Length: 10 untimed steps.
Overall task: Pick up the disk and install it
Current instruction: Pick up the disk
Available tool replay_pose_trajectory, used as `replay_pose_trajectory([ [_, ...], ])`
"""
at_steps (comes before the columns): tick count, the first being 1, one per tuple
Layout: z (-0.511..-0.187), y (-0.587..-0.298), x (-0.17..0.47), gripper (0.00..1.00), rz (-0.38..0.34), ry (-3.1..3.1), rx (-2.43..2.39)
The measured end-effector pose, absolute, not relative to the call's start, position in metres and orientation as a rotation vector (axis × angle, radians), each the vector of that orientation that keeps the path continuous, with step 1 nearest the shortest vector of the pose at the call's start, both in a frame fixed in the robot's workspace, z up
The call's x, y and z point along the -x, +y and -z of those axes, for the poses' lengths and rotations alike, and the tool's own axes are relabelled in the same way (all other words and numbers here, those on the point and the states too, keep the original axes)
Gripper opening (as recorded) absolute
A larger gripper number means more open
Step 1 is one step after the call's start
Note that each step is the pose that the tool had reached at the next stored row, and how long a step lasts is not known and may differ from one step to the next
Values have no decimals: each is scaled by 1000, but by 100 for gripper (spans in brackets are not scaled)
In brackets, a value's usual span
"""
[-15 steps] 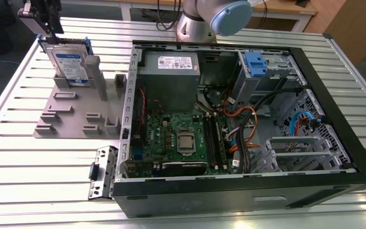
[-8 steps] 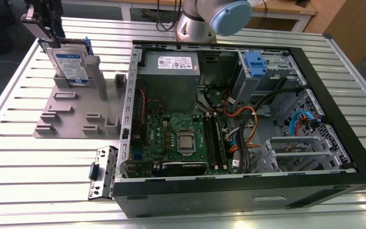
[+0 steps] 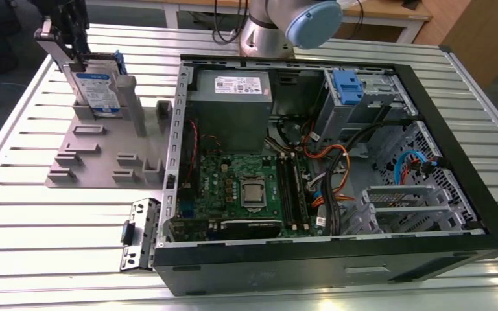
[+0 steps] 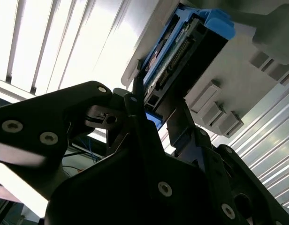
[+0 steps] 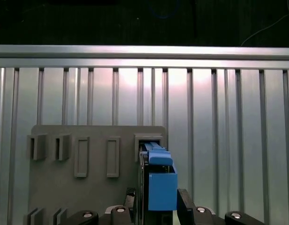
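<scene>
Gripper [image 5: 157, 194] over one disk [image 5: 162, 180] (upright, one holder [image 5: 88, 197]).

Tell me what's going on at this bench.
The robot arm's gripper is at the top of the disk, which stands on edge in a slot of the grey holder on the slatted table. The disk appears seated, not yet lifted out. The open computer case sits beside the holder, to the exterior view's right.
</scene>
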State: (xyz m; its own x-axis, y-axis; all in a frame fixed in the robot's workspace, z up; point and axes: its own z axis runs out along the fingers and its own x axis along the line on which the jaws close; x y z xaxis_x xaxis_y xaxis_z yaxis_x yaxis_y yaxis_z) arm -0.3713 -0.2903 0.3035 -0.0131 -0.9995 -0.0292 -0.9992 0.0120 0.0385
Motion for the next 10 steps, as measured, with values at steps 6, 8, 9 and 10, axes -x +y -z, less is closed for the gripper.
replay_pose_trajectory([
  [6,-292,-289,372,47,75,-2231,-2202],
  [8,-289,-289,372,47,75,-2230,-2202],
  [9,-287,-289,372,47,75,-2230,-2202],
  [10,-285,-289,372,47,75,-2230,-2203],
])
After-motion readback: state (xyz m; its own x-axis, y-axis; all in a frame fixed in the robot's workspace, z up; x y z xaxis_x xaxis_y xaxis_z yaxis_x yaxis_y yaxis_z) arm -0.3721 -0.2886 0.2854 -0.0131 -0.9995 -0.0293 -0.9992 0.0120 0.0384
